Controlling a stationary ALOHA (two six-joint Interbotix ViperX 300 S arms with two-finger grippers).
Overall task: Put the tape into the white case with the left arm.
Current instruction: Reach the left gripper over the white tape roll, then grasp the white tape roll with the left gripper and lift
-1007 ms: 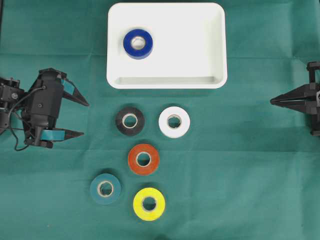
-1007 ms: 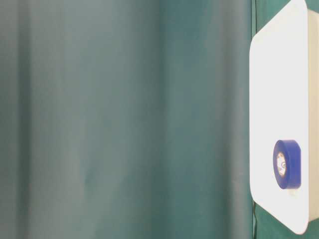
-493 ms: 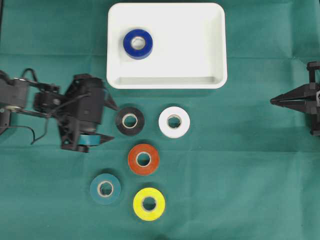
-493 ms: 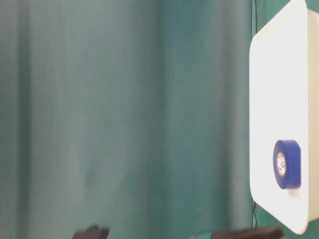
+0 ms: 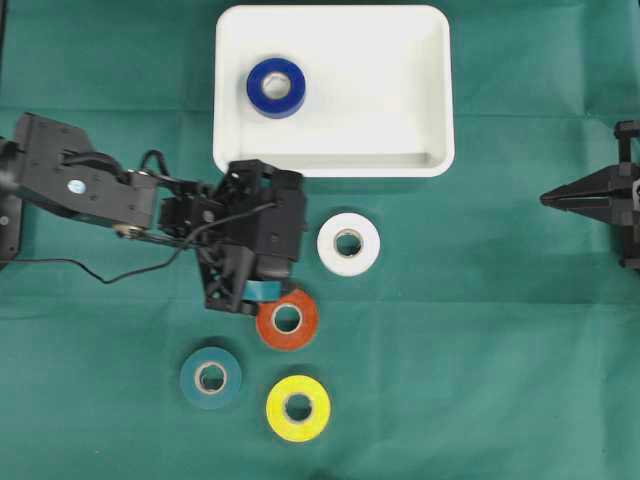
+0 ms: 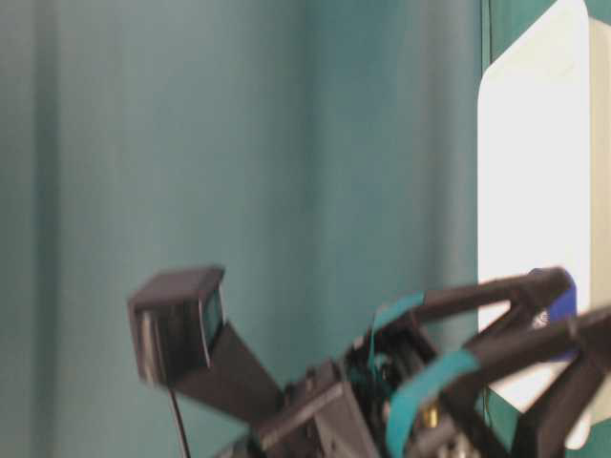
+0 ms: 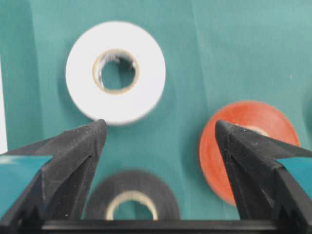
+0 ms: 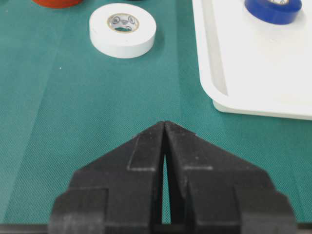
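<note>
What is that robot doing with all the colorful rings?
Those are tape rolls. The left gripper hangs open above the black roll, holding nothing yet. A blue roll already lies in the white case. White, orange, teal and yellow rolls wait on the cloth. The right gripper rests shut, far away.

You have the white case [image 5: 400, 100] at the top of the overhead view, with one tape roll [image 5: 276, 87] inside it toward its left end. Below the case, the left gripper [image 7: 158, 129] sits over a roll [image 7: 130, 202] (mostly hidden from above). Another roll [image 5: 348, 243] lies just right of it, a third [image 5: 288, 319] just below, and two more [image 5: 211, 377] [image 5: 298, 408] nearer the bottom edge. The right gripper [image 5: 548, 201] stays far right, well apart.
</note>
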